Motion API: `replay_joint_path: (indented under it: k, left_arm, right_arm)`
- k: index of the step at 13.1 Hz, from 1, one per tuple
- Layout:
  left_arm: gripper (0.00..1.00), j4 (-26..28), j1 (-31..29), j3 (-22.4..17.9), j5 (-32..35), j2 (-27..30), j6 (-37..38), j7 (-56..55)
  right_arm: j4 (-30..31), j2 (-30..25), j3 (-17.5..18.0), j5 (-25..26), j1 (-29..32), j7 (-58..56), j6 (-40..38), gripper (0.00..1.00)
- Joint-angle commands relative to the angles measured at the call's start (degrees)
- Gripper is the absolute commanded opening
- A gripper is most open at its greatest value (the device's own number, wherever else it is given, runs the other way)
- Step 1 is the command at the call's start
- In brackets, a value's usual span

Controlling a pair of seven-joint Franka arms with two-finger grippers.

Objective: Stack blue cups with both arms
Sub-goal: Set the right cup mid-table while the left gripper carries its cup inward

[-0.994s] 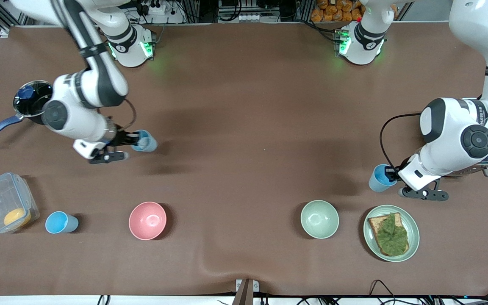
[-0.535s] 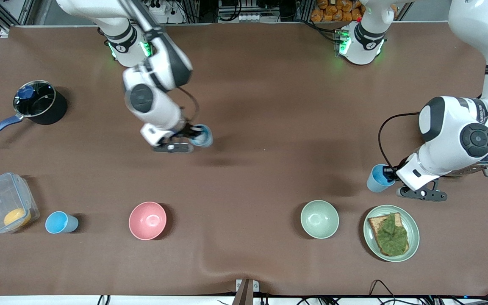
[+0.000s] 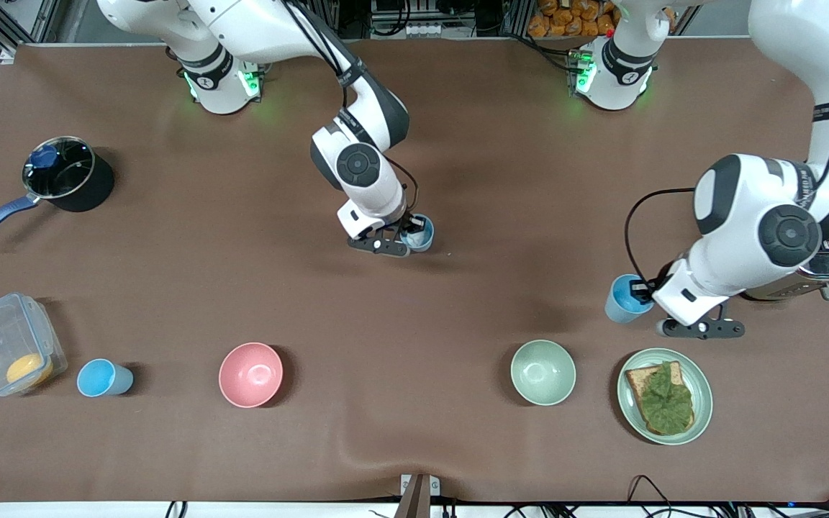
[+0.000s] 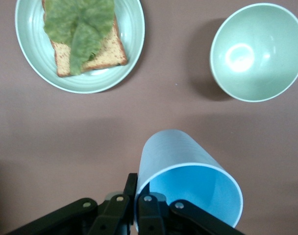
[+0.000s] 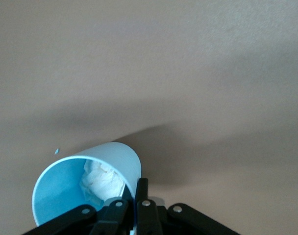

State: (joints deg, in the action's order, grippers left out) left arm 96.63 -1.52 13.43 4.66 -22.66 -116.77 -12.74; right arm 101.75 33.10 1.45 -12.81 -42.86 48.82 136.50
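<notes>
My right gripper (image 3: 409, 232) is shut on the rim of a blue cup (image 3: 420, 234) and holds it over the middle of the table. In the right wrist view this cup (image 5: 107, 161) has crumpled white paper inside, with the gripper (image 5: 137, 188) clamped on its wall. My left gripper (image 3: 646, 295) is shut on the rim of a second blue cup (image 3: 622, 299), over the table just above the plate. The left wrist view shows that cup (image 4: 181, 159) tilted and empty in the gripper (image 4: 137, 183). A third, sky blue cup (image 3: 101, 378) stands beside the plastic box.
A pink bowl (image 3: 250, 374), a pale green bowl (image 3: 542, 372) (image 4: 257, 51) and a plate with toast and lettuce (image 3: 699, 381) (image 4: 132, 44) lie near the front camera. A pot (image 3: 65, 173) and a plastic box (image 3: 8, 342) are at the right arm's end. A metal appliance (image 3: 828, 270) is at the left arm's end.
My right arm has carried its cup from the right arm's end to over the table's middle. My left arm has shifted a little toward the middle with its cup.
</notes>
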Motion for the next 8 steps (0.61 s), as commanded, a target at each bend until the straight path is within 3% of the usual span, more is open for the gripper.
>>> replay_joint_path:
  k: [1, 3, 5, 8]
  left_arm:
    - [0.0, -0.48, 0.82, -0.07, -0.71, 0.07, 1.19, -4.12]
    - [0.0, -0.48, 0.82, 1.25, -1.5, 0.07, 1.28, -6.06]
    - [0.0, -0.48, 1.6, 1.86, -1.76, 0.07, 1.28, -8.78]
    - [0.0, -0.39, 2.75, 4.32, -1.85, 0.86, 3.9, -15.01]
  right_arm:
    - [-1.55, -0.14, -0.49, -0.11, 0.5, 1.45, -0.97, 1.0]
    - [-2.43, -1.54, -0.57, -0.2, 1.29, 1.46, -2.46, 1.0]
    - [-5.05, -3.21, -1.45, -0.2, 2.34, 1.46, -9.38, 1.0]
    - [-9.54, -7.25, -6.44, -0.03, 2.52, -1.25, -21.42, 1.0]
